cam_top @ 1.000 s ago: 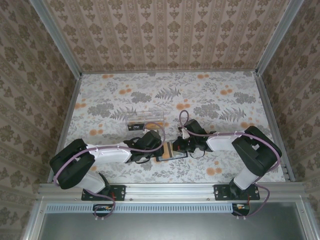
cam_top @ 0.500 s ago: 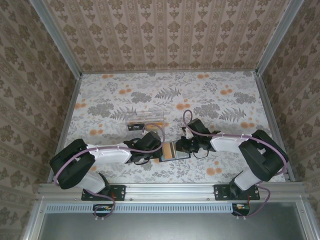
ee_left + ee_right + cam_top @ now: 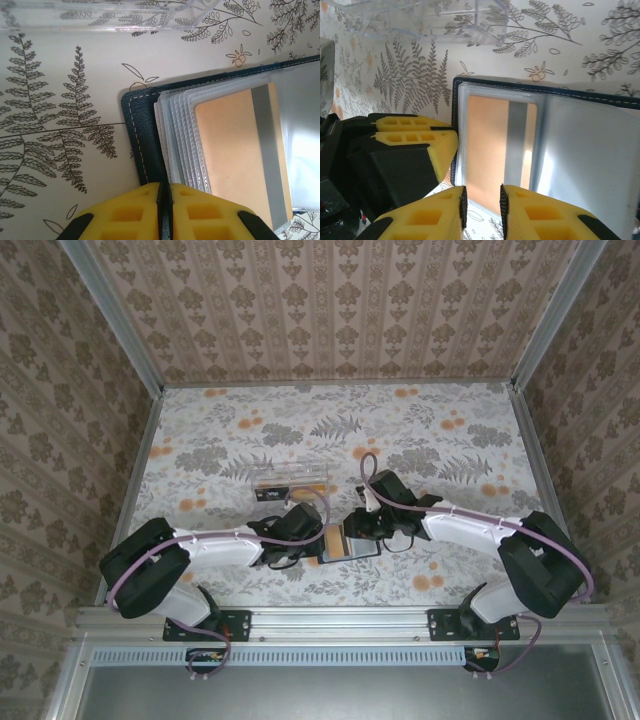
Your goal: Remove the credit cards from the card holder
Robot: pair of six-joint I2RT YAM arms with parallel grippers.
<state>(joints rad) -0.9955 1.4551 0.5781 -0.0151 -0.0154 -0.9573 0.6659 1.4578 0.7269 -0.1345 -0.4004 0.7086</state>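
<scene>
card holder (image 3: 142,140): navy, open flat | credit card (image 3: 230,150): orange, sleeved inside

The card holder (image 3: 145,145) runs off the right edge in both wrist views, and its near edge disappears behind the left gripper (image 3: 165,192). The lower end of the orange card (image 3: 487,150) is covered by the right gripper (image 3: 481,195). The clear box (image 3: 100,20) is cut by the top edge. From above, both grippers largely cover the holder, and its sleeves are too small to make out.
</scene>
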